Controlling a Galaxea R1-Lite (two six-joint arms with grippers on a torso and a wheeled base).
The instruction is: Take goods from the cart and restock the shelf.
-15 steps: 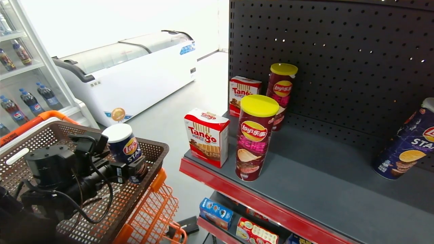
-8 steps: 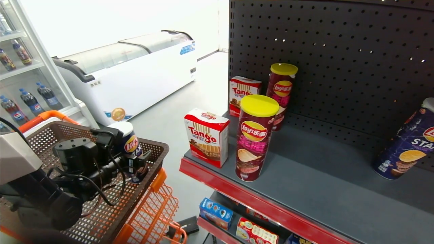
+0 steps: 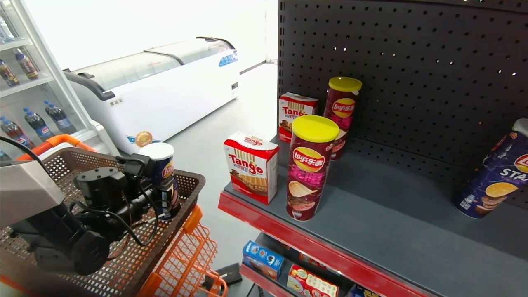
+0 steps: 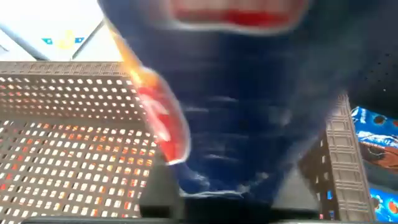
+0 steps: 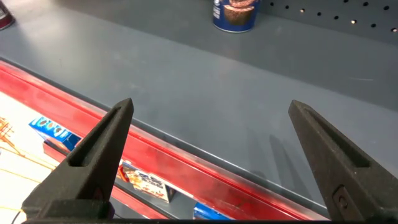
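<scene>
Gripping blue can (image 3: 161, 173) upright in left gripper (image 3: 167, 197), over cart basket (image 3: 194, 181) at 9 o'clock. Lift clear of rim, then swing toward 3 o'clock, tilting nothing. Land on bare grey shelf (image 3: 371, 222) past maroon can (image 3: 311, 165). Holding right gripper (image 5: 211, 112) spread wide over shelf. Chest freezer (image 3: 165, 90) at 11 o'clock.

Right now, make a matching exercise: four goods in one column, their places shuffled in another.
1. left dark blue chip can
2. front yellow-lidded maroon chip can
3. front red-and-white wafer box
4. right dark blue chip can

A. upright near black pegboard
B. grey shelf, front left corner
C. in left gripper, at brown cart basket
D. upright beside front box

Pairs: 1-C, 2-D, 3-B, 4-A
</scene>
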